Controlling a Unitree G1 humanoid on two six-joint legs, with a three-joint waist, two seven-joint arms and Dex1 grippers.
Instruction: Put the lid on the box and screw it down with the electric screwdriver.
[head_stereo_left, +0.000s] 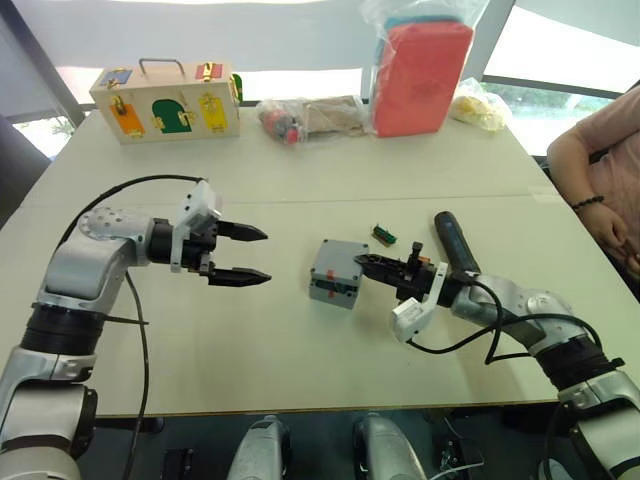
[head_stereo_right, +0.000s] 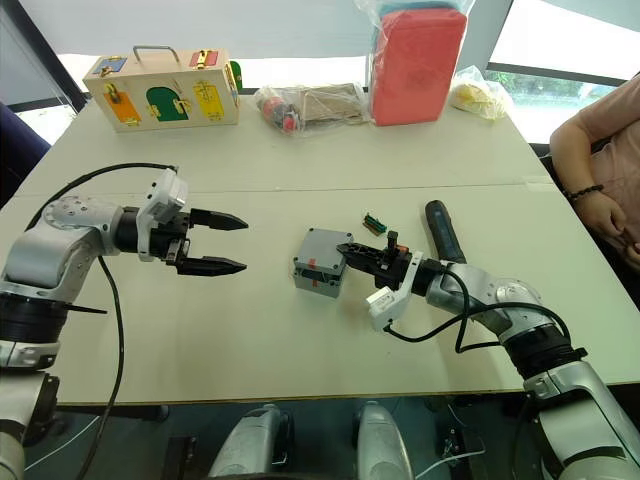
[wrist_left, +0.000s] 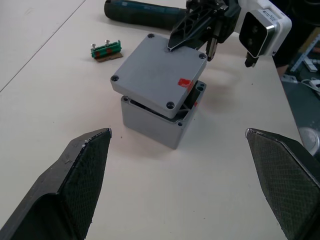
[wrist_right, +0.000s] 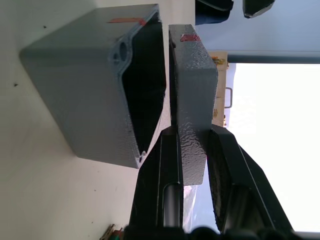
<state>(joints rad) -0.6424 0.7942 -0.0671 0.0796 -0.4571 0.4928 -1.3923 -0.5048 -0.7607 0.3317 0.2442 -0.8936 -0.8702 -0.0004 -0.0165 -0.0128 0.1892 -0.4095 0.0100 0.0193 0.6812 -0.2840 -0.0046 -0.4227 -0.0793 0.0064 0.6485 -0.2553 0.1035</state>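
Left wrist view: small shallow square grey plastic lid (wrist_left: 157, 75) sits tilted and skewed over the small deep square grey plastic box (wrist_left: 160, 120), one edge lifted, not seated flush. A red mark shows on the lid face and another on the box rim. The right gripper (wrist_right: 192, 145) has its two black fingers closed on one edge of the lid, one finger under it and one on its flat outer face; right wrist view shows a gap between lid and the box's open mouth on that side. Box interior looks dark, contents hard to tell.

Box stands on the pale table (head_stereo_left: 300, 190) about mid-way between the two arms. The left gripper (head_stereo_left: 240, 254) hangs well above the table off the box's left side, clear of it, jaws spread wide with nothing between them.

The thick black cylindrical electric screwdriver (head_stereo_left: 455, 243) lies flat on the table just beyond the right gripper, not held. A small green terminal strip (head_stereo_left: 384, 235) lies near it, behind the box.

Far edge of table: wooden latch box with metal handle (head_stereo_left: 165, 100) at the left, clear bag of small items (head_stereo_left: 310, 118) in the middle, red block in plastic wrap (head_stereo_left: 420, 75), yellowish bag (head_stereo_left: 480, 108). A person's arm with dark wristband (head_stereo_left: 590, 205) rests at the table's right side.
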